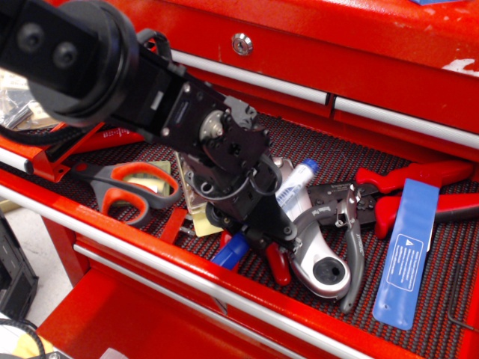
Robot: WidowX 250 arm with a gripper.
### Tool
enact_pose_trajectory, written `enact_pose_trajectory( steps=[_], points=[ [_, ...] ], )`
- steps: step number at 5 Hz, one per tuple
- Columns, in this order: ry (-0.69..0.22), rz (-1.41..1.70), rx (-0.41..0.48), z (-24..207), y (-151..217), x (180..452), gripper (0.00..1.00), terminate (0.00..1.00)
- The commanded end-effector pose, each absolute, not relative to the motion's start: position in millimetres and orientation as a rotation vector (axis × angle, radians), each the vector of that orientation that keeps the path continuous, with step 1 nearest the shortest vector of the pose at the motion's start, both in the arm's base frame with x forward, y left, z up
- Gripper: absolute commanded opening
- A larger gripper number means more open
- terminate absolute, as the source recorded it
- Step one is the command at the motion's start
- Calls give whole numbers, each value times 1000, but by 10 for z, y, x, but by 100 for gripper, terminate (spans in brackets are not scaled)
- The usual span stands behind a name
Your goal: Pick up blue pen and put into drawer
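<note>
The gripper is reaching down into the wide drawer lined with black mesh, its black body covering the middle of the blue pen. The pen is lying slanted across other tools, its blue end poking out at seven o'clock from the gripper and its white barrel and cap pointing toward one o'clock. Whether the fingers are clamping the pen or standing loose cannot be told; the arm is hiding them.

Clutter is crowding the pen. A silver and grey tool is lying just beside it at four o'clock, with red-handled pliers further off at three o'clock. Orange-handled scissors are resting at nine o'clock. A flat blue strip is lying well apart toward four o'clock. The narrow red drawer is sitting at ten o'clock, behind the arm.
</note>
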State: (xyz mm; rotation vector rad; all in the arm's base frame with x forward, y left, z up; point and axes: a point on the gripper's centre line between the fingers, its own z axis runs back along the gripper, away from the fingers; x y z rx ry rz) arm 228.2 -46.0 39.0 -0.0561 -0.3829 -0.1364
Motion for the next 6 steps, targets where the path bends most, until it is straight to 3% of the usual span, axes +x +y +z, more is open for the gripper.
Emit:
enact_pose_trajectory(
  steps=[1, 2, 3, 5, 6],
  points=[
    [-340, -140, 18, 803, -278, 2278, 0, 0],
    [-282, -161, 117, 1162, -68, 2336, 0, 0],
    [-255, -209, 220, 1392, 379, 2435, 0, 0],
    [-210, -268, 315, 1653, 1141, 2518, 0, 0],
    [-214, -294, 301, 1617, 1491, 2492, 0, 0]
  ],
)
